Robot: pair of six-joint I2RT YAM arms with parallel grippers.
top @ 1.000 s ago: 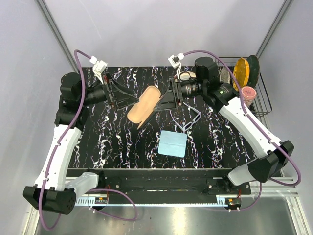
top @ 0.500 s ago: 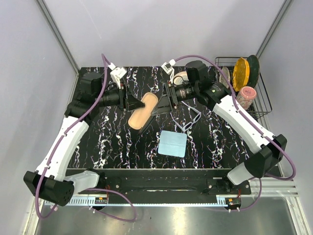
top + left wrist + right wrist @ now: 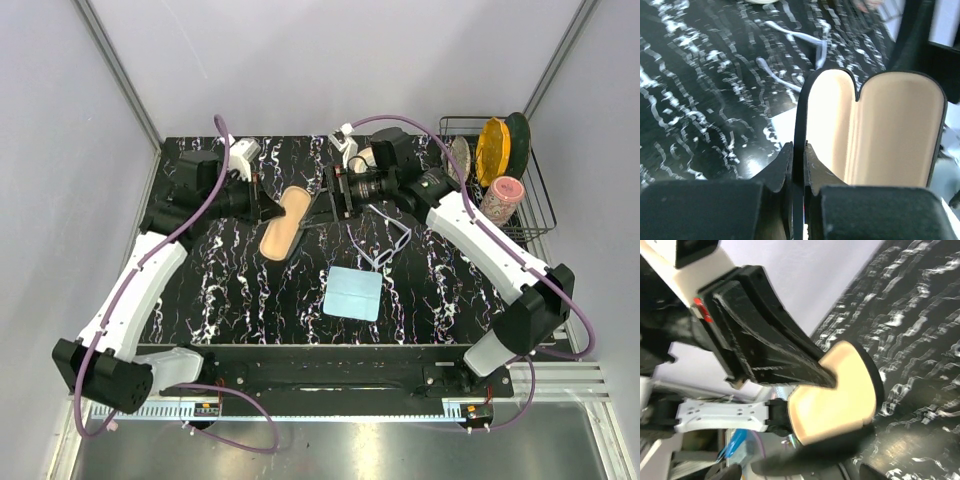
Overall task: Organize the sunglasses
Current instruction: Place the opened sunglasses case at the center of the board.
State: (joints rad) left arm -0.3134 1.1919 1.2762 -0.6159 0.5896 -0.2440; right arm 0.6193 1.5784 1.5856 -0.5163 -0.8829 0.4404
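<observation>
At desk [image 3: 240, 290] centre, left end effector [image 3: 799, 150] clamps the open case [image 3: 890, 130]; right end effector [image 3: 325, 205] gapes; sunglasses [image 3: 394, 250] lie diagonally alongside.

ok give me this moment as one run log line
left gripper: shut on case rim | right gripper: open at case | sunglasses: on table, outside case | cloth: flat on table

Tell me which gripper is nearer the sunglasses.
Right. The right gripper sits at the open case's edge facing the sunglasses; the left gripper pinches the case's opposite edge, with the case between it and them.
</observation>
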